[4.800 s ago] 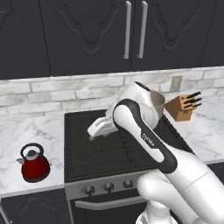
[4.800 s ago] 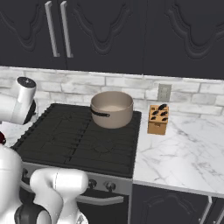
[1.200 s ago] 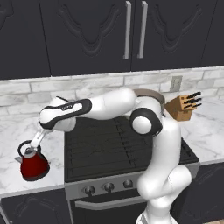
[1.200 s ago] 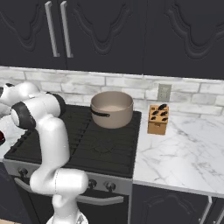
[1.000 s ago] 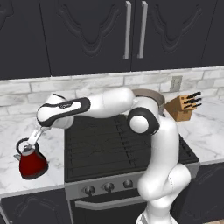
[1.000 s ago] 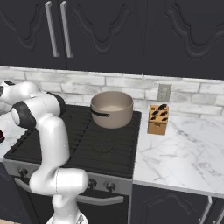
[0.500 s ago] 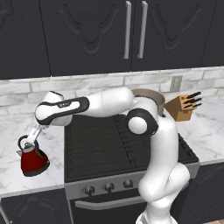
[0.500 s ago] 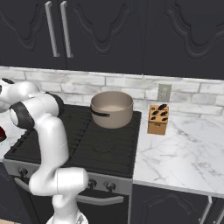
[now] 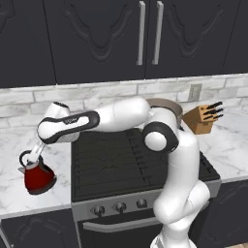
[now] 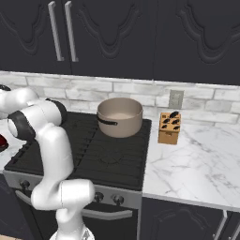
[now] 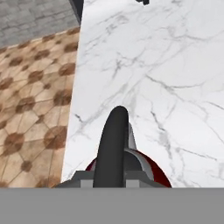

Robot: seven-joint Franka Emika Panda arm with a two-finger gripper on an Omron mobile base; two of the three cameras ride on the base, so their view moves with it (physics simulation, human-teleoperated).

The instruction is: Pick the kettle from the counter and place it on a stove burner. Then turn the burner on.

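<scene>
Left: claw (image 9: pixel 30 159) closed on black arched handle of red kettle (image 9: pixel 38 177), kettle tilted, at left edge of stove (image 9: pixel 121 160) over white marble worktop (image 9: pixel 19 193); hand view: handle (image 11: pixel 111 144) rising between finger tips, worktop (image 11: pixel 153 78) beyond. Beige pot (image 10: pixel 120 116) on rear burner; knife block (image 10: pixel 169 127) on right worktop

Changes, placed against the stove (image 9: pixel 140 160): arm, earlier folded above its grates, now stretched out past its left edge; gripper (image 9: pixel 30 158), empty earlier, now clamped on the black handle of the kettle (image 9: pixel 38 177); kettle raised off the counter (image 9: pixel 29 201), tilted, left of the stove
</scene>
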